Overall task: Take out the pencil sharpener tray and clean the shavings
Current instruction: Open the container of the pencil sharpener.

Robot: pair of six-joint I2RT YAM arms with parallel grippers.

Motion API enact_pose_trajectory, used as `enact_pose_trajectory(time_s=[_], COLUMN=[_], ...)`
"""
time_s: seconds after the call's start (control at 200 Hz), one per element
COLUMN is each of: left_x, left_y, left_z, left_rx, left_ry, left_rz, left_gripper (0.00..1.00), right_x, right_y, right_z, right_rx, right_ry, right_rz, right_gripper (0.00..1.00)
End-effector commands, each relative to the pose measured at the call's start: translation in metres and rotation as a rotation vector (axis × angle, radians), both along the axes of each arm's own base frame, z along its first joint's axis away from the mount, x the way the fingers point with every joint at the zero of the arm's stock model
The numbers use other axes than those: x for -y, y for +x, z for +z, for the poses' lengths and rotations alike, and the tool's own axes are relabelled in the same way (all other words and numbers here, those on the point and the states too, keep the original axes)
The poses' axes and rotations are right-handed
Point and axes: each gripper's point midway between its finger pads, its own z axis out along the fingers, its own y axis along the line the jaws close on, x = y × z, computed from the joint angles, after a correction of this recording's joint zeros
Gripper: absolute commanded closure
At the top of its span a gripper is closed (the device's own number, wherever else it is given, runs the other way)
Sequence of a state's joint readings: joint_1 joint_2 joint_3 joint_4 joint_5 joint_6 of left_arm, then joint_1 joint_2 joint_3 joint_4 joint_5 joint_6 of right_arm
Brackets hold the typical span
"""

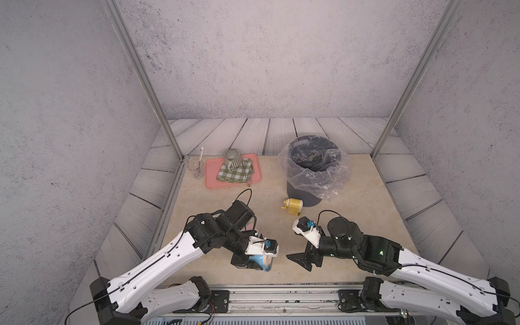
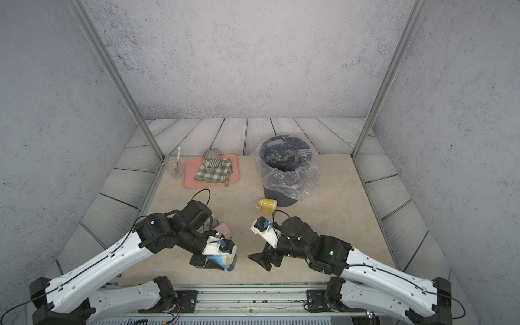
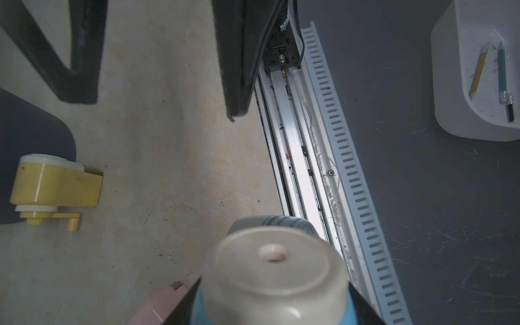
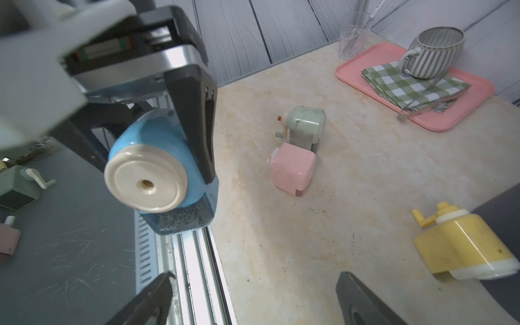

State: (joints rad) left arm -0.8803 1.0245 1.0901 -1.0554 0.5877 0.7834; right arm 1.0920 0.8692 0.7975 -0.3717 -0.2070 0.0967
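At the front edge of the surface point(image 1: 351, 225), the left gripper point(image 1: 253, 263) has its fingers point(image 4: 194, 126) pinching a blue pencil sharpener point(image 4: 157, 168). The sharpener's shavings tray point(image 4: 183, 222) is still seated in its base, dark with shavings. Its cream face points at the right gripper point(image 1: 302, 260), whose fingers are spread wide around nothing. Farther back stand a pink sharpener point(image 4: 292, 167) and a green sharpener point(image 4: 306, 126), touching, then a yellow sharpener point(image 1: 294, 206) just beside a lined bin point(image 1: 302, 194), and at the far left a pink serving tray point(image 1: 209, 171) carrying a checked cloth point(image 1: 233, 173) and striped mug point(image 1: 233, 159).
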Motion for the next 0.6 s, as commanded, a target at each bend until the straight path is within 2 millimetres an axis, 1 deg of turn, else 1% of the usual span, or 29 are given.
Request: enact_pose_trajectory(time_s=[0.0, 0.125, 0.255, 0.305, 0.595], left_x=[0.001, 0.0, 0.0, 0.002, 0.01], left_y=[-0.012, -0.014, -0.012, -0.008, -0.01], left_z=[0.024, 0.028, 0.027, 0.027, 0.039], left_rx=[-0.048, -0.065, -0.07, -0.065, -0.086], left_ry=[-0.071, -0.068, -0.058, -0.058, -0.109], left_rz=[-0.014, -0.014, 0.0, 0.016, 0.005], left_gripper=[1.0, 1.0, 1.0, 1.0, 1.0], right_x=[-0.018, -0.03, -0.036, -0.038, -0.053], right_y=[-0.011, -0.019, -0.027, -0.031, -0.047], right_z=[0.019, 0.017, 0.019, 0.019, 0.015], right_rx=[-0.008, 0.006, 0.022, 0.027, 0.022], right_ry=[0.083, 0.083, 0.084, 0.083, 0.105], right_rz=[0.072, 0.092, 0.11, 0.12, 0.162], right_gripper=[0.07, 0.08, 0.08, 0.08, 0.08])
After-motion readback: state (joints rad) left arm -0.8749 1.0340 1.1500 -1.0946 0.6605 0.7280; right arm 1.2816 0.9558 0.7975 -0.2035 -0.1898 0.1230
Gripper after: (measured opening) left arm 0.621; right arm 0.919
